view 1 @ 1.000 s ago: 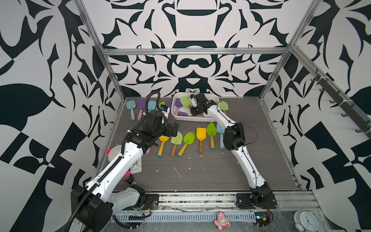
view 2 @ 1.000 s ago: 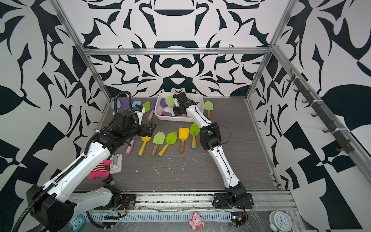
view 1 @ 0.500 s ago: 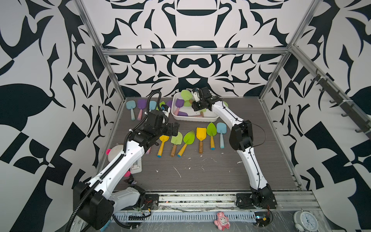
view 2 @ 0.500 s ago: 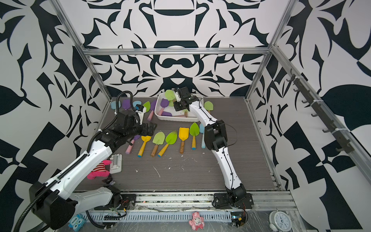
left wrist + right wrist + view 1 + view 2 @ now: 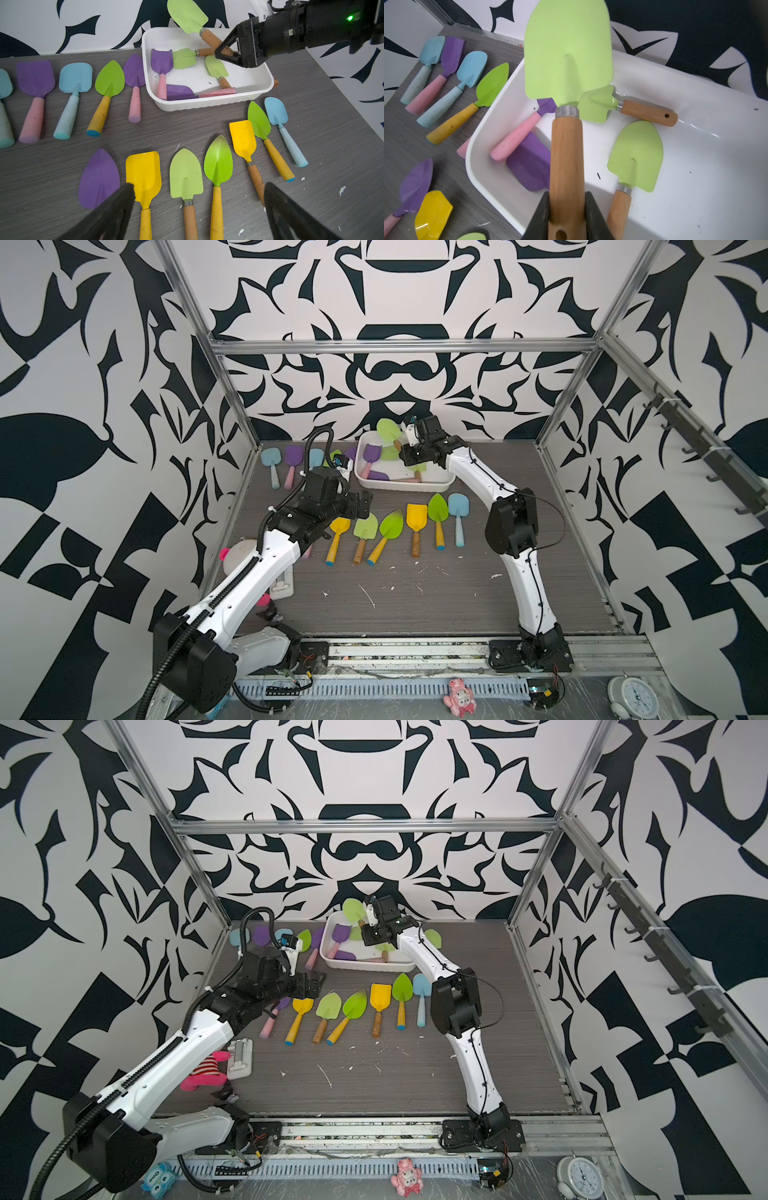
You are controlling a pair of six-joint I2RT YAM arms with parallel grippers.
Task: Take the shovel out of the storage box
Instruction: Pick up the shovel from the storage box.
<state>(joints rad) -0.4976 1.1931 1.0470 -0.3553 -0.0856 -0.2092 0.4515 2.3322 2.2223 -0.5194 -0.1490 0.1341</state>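
Shovel (image 5: 566, 52): pale-green blade with a rounded tip and a raised rib down its middle, a silver collar, and a plain wooden handle with a hole near its end.
Where it is: lifted in the air over the storage box (image 5: 405, 487). It is tilted, with the blade highest, above the box's far rim and against the patterned back wall in both top views (image 5: 353, 910).
Right gripper (image 5: 566, 198): the black jaws are closed onto the wooden handle just above the hole, one on each side, and the shovel hangs from nothing else.
Storage box: a shallow white tub with rounded corners and a rolled rim, standing at the bench's far edge, about midway along it.
Inside the box: two purple-bladed shovels with pink handles (image 5: 517, 141) toward one end. There are also two more pale-green ones with wooden handles (image 5: 636, 158) on the white floor.
Left gripper (image 5: 198, 187): its jaws are spread wide and hold nothing. It hovers over the near row of shovels (image 5: 218, 164) on the bench, in front of the box.
Bench (image 5: 457, 601): grey wood grain with white flecks. A second row of shovels (image 5: 75, 79) lies along the far edge, toward the far left corner.
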